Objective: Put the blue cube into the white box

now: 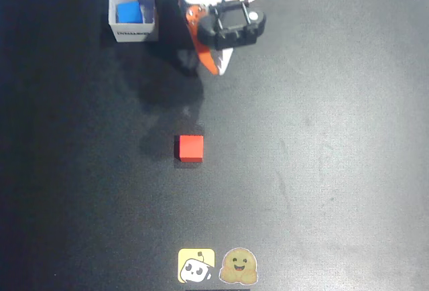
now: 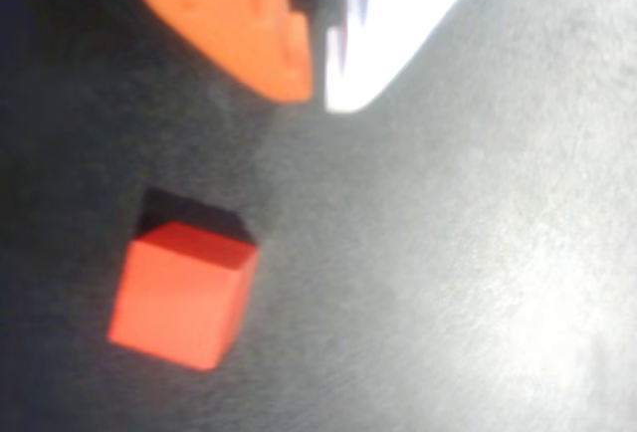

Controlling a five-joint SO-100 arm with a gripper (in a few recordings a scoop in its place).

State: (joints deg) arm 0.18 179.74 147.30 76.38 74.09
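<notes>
Overhead view: blue cube [image 1: 129, 12] sits inside white box [image 1: 133, 15] at top left of dark surface [image 1: 322, 157]; red cube [image 1: 191, 148] well apart, mid-surface. Hand [image 1: 216, 64] beside box, holding nothing. Wrist view: fingertips [image 2: 289, 64] pressed together. Cube prob. light, rigid, matte, not slippery; grip on two opposite flat faces.
</notes>
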